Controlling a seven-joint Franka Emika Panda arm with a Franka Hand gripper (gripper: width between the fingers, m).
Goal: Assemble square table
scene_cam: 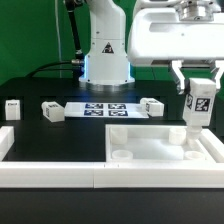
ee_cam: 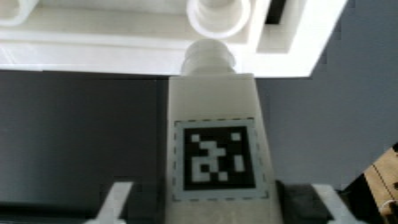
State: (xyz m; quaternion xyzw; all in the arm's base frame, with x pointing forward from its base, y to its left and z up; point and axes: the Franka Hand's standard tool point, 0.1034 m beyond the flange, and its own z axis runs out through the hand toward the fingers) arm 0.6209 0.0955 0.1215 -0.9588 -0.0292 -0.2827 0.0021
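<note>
The square table's white panel (scene_cam: 160, 143) lies rim-up at the exterior view's lower right, with round corner holes showing. My gripper (scene_cam: 198, 88) is shut on a white leg (scene_cam: 199, 112) with a black-and-white tag. It holds the leg upright, with the lower end above the panel's corner on the exterior view's right. In the wrist view the leg (ee_cam: 217, 120) runs between my fingers (ee_cam: 128, 203), and its tip is still above the panel (ee_cam: 107, 40) beside a corner hole. My gripper (ee_cam: 221, 208) grips the leg's tagged end. Three more legs (scene_cam: 52, 112) lie on the dark table.
The marker board (scene_cam: 105, 109) lies flat before the arm's base (scene_cam: 106, 65). Loose legs lie at the exterior view's far left (scene_cam: 12, 107) and just right of the marker board (scene_cam: 151, 106). A low white border rail (scene_cam: 50, 176) runs along the front and left.
</note>
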